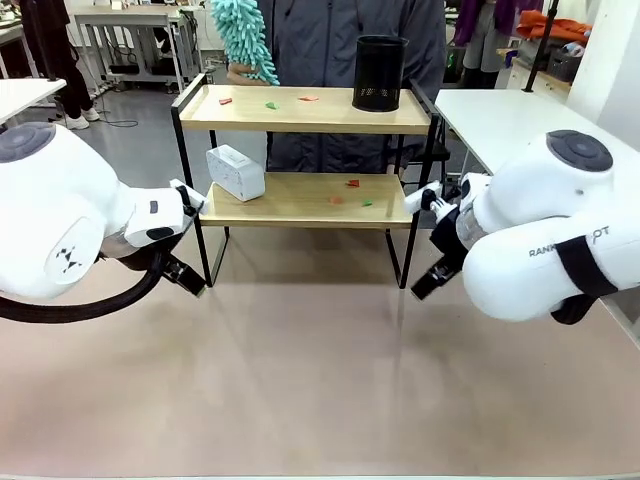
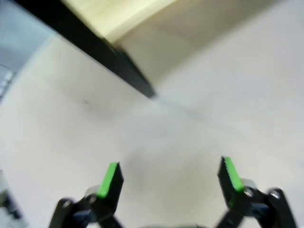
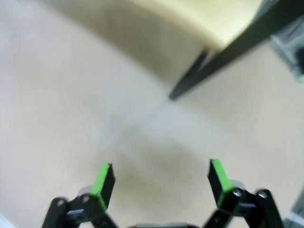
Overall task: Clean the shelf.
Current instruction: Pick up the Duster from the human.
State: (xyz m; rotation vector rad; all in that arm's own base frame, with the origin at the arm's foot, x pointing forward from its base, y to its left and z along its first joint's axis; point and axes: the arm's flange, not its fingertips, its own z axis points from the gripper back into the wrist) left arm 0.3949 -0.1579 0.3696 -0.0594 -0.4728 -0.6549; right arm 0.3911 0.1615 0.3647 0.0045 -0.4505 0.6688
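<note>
The left fingers stand spread wide at the bottom of the left wrist view, green pads facing each other with nothing between them and bare pale tabletop beyond. The right fingers are likewise released and empty at the bottom of the right wrist view. Above each pair, blurred, a black leg of the shelf slants down to the tabletop under a light wooden board, in the upper left for the left wrist and the upper right for the right wrist. In the front view the left fingers show dark at the lower left, near the shelf's left front leg, and the right fingers at the centre right, near its right front leg; both hang low over the tabletop. The shelf stands in the upper middle of the frame. Its top board carries a black mesh cup at the right end and a few small red and green scraps. The lower board holds a white box at its left end and more scraps toward the right. Behind the shelf a person in a grey jacket holds a fluffy teal duster at the top of the frame.
</note>
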